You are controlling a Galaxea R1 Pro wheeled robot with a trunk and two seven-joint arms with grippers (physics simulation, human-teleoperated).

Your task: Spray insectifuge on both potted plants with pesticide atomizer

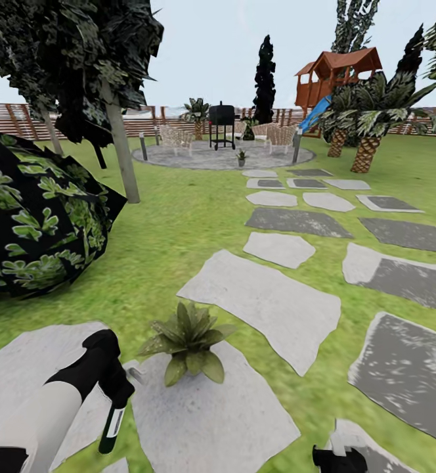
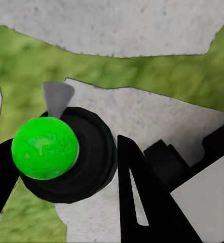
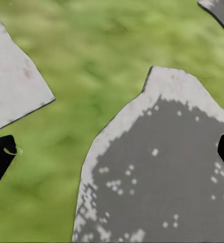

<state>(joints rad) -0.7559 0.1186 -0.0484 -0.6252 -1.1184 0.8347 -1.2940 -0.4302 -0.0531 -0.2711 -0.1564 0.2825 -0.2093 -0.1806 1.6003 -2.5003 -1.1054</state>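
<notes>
Atomizer (image 1: pixel 113 420) sits in the left gripper (image 1: pixel 116 394), hanging down from it, white label facing the camera, dark body, lower end over the grass strip between two stepping stones. In the left wrist view the same bottle (image 2: pixel 74 154) appears end-on as a dark round shape with a bright green ball (image 2: pixel 44 148) on it and a small grey cone (image 2: pixel 57 97) just past it; the black fingers (image 2: pixel 142 202) flank it on both sides, so the left gripper is clamped on the atomizer. Near potted plant (image 1: pixel 188 341) is just ahead and to the right of that gripper, close but not touching, its olive rosette standing on the edge of a pale stepping stone (image 1: pixel 211 420); the pot itself is hidden by leaves. Second potted plant (image 1: pixel 241 157) is well ahead, small, on the round paved patio (image 1: pixel 198 157), near a black grill (image 1: pixel 222 125) and wicker chairs (image 1: pixel 176 138). Right gripper (image 1: pixel 339 460) is low at the frame edge, well to the right of the left one; in its wrist view the two black fingertips (image 3: pixel 0 157) sit far apart with nothing between, so it is spread wide over a dark grey speckled stone (image 3: pixel 162 177) and lawn (image 3: pixel 107 61). Big dark leafy bush (image 1: pixel 41 217) is left of the left arm; brown slatted fence (image 1: pixel 8 118) and a wooden playhouse (image 1: pixel 336 75) stand at the back.
</notes>
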